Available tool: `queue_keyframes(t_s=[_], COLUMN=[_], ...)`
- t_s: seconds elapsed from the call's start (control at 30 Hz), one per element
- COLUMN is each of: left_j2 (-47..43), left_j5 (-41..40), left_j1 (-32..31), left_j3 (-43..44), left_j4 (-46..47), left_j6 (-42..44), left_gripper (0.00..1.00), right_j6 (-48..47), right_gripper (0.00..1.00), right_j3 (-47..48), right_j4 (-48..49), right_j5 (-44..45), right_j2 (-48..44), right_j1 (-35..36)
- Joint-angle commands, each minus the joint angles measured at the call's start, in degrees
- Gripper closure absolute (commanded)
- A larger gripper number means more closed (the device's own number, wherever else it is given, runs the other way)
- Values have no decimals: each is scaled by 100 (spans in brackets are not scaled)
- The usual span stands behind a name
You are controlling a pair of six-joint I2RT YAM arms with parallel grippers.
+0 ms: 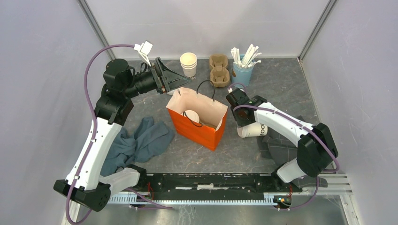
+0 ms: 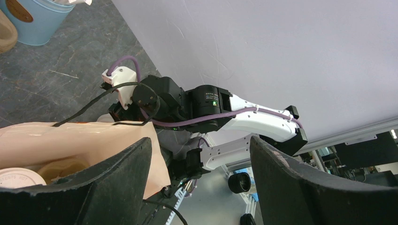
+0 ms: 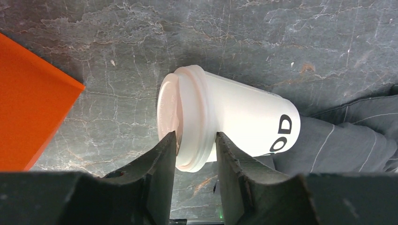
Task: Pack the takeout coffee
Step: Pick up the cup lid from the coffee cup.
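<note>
Inside the orange bag (image 1: 193,131) in the middle of the counter (image 1: 281,79) you have one lidded cup (image 1: 191,116) standing. The second cup (image 3: 244,119) lies on its side just right of the bag, its base at a grey cloth (image 3: 356,136), with bare counter between lid and bag. Your right gripper (image 3: 195,137) pinches its lid rim, and your left gripper (image 2: 199,140) gapes wide at the bag's rear-left corner. Two cups, one bag.
</note>
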Motion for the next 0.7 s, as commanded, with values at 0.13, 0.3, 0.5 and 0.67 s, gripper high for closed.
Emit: queue_keyframes(t_s=[0.13, 0.3, 0.5, 0.67], left_j2=[-55, -71, -140, -192], left_j5=[77, 63, 18, -32], left_j1=[2, 5, -2, 2], left_j3=[117, 116, 65, 57], left_j4=[68, 65, 70, 15], left_j6=[309, 301, 266, 253], left_gripper=[17, 17, 17, 17], right_j6=[93, 8, -198, -41], right_gripper=[68, 78, 86, 88], right_j3=[-117, -198, -350, -446], right_j4=[248, 435, 1201, 1720], right_j5=[37, -36, -548, -1308], right_j2=[-86, -140, -552, -852], right_j1=[29, 29, 3, -323])
